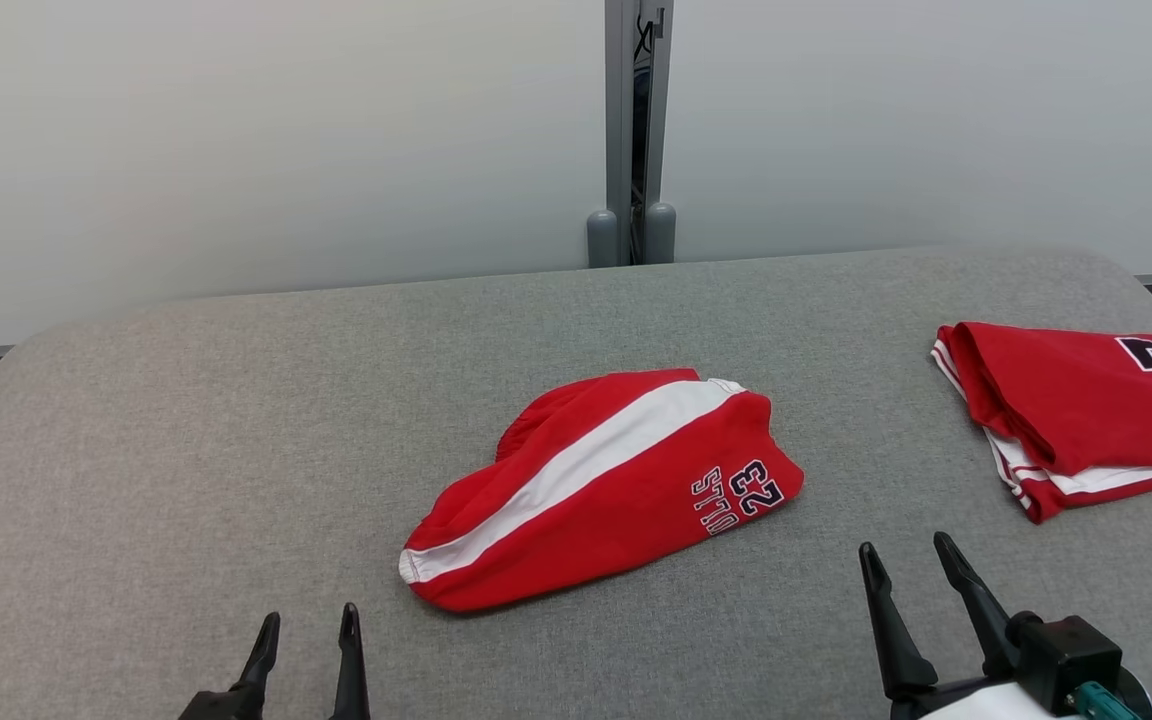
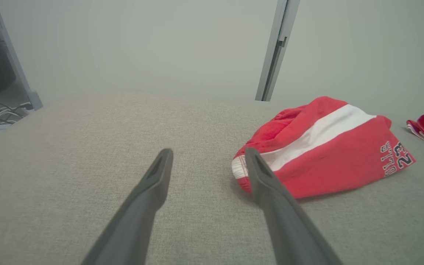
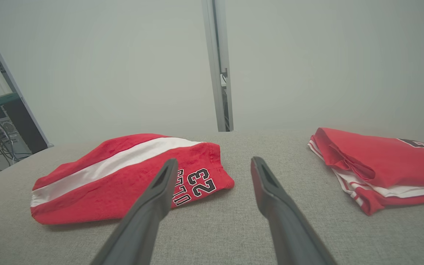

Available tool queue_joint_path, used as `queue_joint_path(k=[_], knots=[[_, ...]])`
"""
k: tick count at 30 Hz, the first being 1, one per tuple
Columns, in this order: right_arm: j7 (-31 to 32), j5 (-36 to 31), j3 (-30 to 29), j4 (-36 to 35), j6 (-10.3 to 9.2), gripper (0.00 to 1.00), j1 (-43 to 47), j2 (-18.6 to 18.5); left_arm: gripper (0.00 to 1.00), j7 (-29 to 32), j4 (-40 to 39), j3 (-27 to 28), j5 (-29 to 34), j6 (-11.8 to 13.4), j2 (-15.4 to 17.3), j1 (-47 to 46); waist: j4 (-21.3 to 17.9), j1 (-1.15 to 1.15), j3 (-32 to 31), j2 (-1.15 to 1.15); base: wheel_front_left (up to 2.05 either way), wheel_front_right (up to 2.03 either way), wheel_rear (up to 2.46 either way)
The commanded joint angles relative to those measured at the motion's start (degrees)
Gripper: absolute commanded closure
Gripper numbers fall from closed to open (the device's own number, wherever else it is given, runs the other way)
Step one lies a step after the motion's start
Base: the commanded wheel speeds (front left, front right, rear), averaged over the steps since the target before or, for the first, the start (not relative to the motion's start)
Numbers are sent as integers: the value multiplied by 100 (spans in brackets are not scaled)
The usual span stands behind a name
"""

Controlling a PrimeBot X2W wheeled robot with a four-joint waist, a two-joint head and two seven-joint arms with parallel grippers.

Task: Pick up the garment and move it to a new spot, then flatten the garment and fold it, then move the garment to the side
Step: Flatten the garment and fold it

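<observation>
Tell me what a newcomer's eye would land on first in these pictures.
The red shorts with a white stripe and the number 23 lie bunched in the middle of the grey table. A second red garment lies folded at the right. The left gripper and right gripper hang open on the near side, touching neither.

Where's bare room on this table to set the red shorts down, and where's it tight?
Widest: the left of the grey table, between its edge and the red shorts. Also a strip behind the shorts, up to the far edge. The gap between the shorts and the folded red garment is bare but narrower. Crowded: the right end, where that garment lies.
</observation>
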Motion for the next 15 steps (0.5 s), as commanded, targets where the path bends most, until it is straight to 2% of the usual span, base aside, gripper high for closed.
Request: queue_joint_path(k=[1,10,15], knots=[[-22,-12,-30,-23,1,0,67,-10,0,-20,17,53,58,-24,-10,23,1,0,5,0,0,0,0],[-22,-35,-24,-38,1,0,72,-3,0,-20,-78,281,190,-119,-73,-30,-15,0,28,0,0,0,0],[-22,-45,-27,-52,1,0,84,-3,0,-20,-225,267,101,-57,-78,-12,-26,0,26,0,0,0,0]])
